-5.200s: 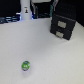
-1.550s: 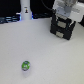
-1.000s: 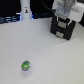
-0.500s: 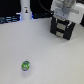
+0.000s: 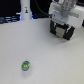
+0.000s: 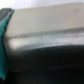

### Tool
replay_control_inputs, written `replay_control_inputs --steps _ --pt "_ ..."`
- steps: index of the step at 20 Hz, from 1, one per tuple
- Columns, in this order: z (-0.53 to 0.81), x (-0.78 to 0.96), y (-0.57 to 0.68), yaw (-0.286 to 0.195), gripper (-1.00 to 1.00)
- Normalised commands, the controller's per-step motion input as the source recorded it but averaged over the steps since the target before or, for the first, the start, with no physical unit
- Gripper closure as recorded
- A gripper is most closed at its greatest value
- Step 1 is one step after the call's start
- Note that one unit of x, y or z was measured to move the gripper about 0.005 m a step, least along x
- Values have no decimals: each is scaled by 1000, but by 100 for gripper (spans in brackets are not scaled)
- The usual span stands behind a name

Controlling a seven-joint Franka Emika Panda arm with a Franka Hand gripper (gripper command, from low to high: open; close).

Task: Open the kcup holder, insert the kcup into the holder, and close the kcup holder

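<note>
gripper lowered onto black boxy kcup holder (pale front marks)

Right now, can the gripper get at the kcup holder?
Probably yes. In the exterior view the gripper sits right over the kcup holder with nothing between them. The wrist view is filled by a blurred surface, pale above and dark below, so it looks very close. The kcup lies far off on the table.

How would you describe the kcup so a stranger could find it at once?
Start at the kcup holder, the black box under the gripper at the white table's far side. The kcup sits alone, well in front. It is the only small green-and-blue pod.
</note>
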Motion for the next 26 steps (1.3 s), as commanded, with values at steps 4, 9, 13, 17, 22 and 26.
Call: replay_control_inputs --steps 4,9,13,17,22,26 --pt "76 802 -510 -55 100" --pt "45 816 -436 -51 100" --pt "27 843 -480 -48 100" --pt "18 812 -525 -39 100" --pt "37 678 -431 -26 100" --pt "118 203 -161 -39 -100"
